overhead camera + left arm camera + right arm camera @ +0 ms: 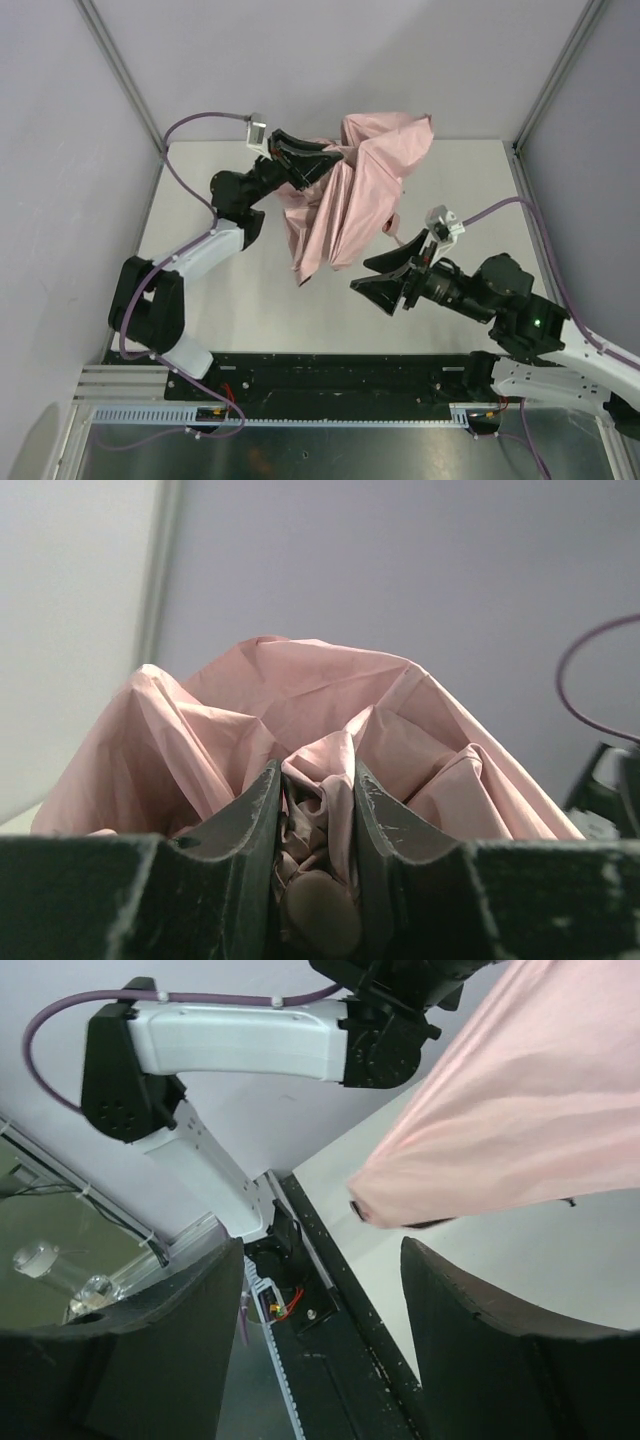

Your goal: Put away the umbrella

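Left gripper [318, 820] is clamped on a bunched wad of the umbrella [345, 200], loose canopy hanging just ahead of the right gripper [372, 283], which is spread and empty; fabric looks light, floppy and slippery, so I'd grab shaft or handle, not cloth.

The umbrella [345, 200] is noted as thin, creased, matt pink cloth; the fingers [250, 820] of the left gripper [315, 775] are found dark, matt and scuffed.
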Tool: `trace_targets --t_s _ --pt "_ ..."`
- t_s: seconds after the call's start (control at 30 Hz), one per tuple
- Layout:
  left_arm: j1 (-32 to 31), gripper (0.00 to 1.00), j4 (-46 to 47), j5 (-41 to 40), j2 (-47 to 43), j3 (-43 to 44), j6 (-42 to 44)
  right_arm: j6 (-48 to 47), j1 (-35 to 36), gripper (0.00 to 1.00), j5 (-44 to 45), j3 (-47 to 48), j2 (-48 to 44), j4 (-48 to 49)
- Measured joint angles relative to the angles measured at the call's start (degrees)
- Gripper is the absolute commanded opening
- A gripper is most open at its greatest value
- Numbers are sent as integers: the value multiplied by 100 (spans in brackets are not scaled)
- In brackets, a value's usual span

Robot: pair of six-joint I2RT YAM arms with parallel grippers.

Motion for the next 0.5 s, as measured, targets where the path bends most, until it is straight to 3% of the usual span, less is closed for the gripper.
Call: trace_targets --t_s 0.17,0.4,0.47,0.5 --pt "-111 0 -1075 -964 -494 -111 796 -302 824 71 942 170 435 116" --pt "-151 0 -2343 -2393 -1019 -195 1633 -1622 2059 76 3156 699 1027 376" --pt "-151 0 -2710 -2820 -1088 -195 1786 -2044 2218 67 3429 848 1198 726" --pt "-153 0 -2879 -3018 -1117 -195 1838 -2227 2249 56 3497 938 1322 874"
